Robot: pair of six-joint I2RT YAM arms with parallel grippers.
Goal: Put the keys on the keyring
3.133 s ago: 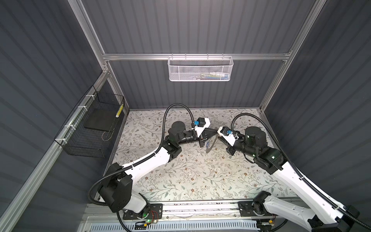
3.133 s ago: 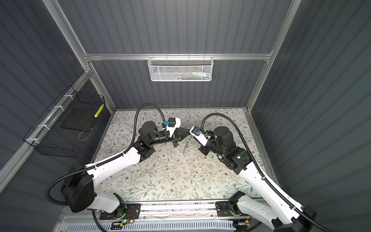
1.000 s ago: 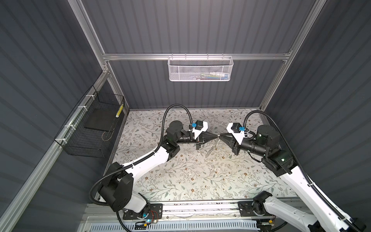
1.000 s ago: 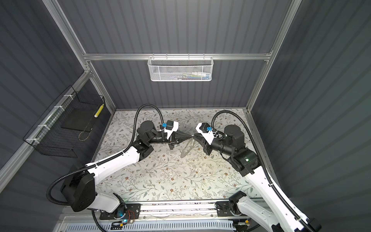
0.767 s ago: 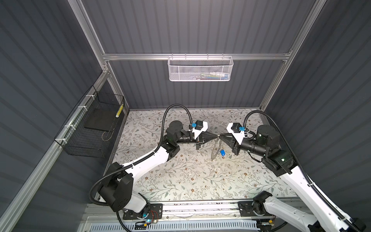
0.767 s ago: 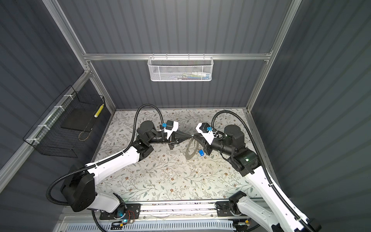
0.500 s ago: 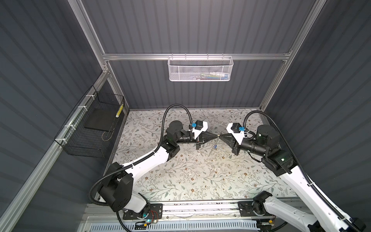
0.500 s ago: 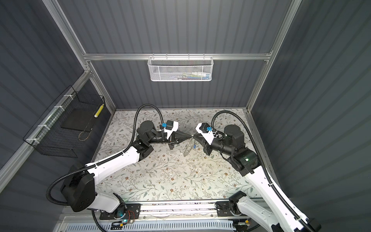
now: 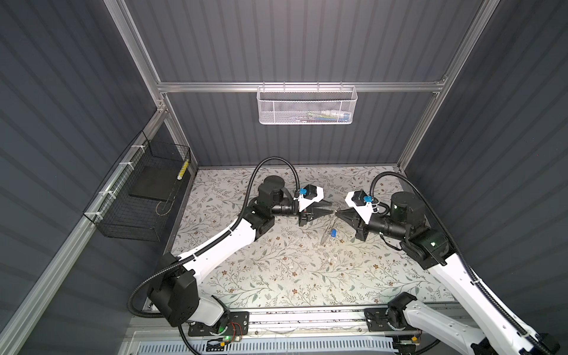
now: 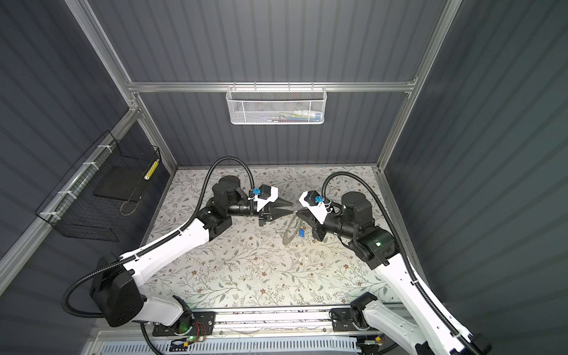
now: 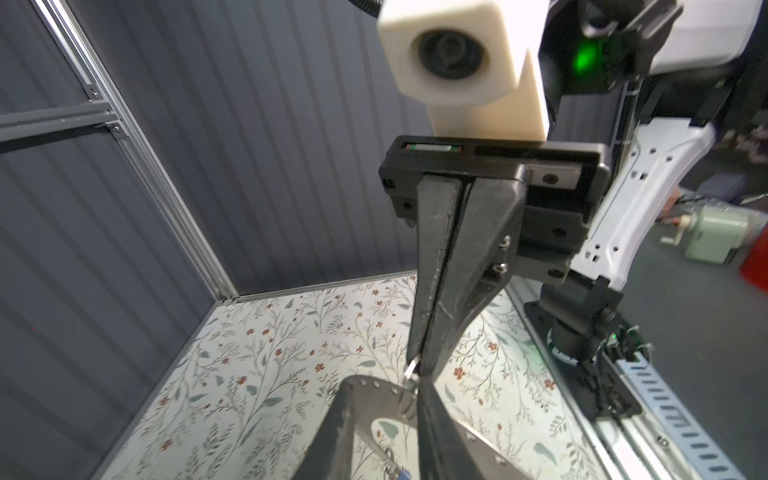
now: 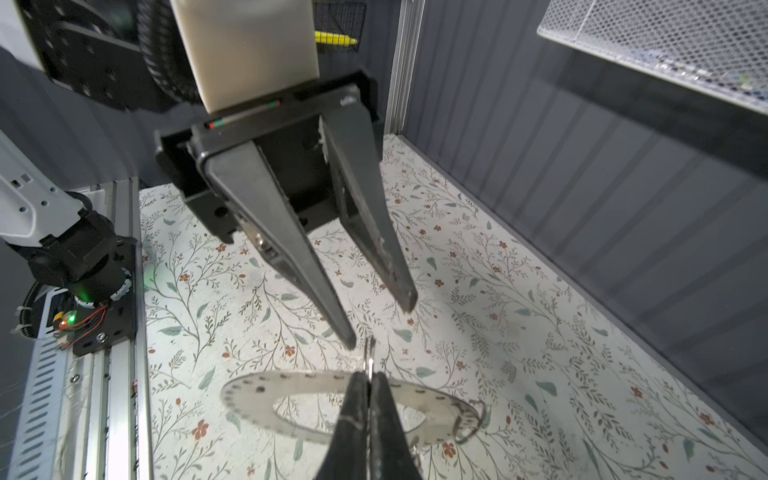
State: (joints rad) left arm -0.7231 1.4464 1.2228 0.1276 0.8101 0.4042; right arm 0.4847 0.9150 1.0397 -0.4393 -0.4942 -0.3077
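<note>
The right gripper point(image 9: 338, 212), pressed together, pinched the keyring point(image 9: 326, 230) by its rim. The ring hung toward 7 o'clock, with the blue-headed key point(image 9: 333, 233) beside it. The left gripper point(image 12: 380, 324) stood spread at 9 o'clock.

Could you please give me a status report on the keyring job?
Left gripper: jaws open, empty. Right gripper: jaws shut on keyring rim. Blue key dangles from keyring. Nothing in the way.
</note>
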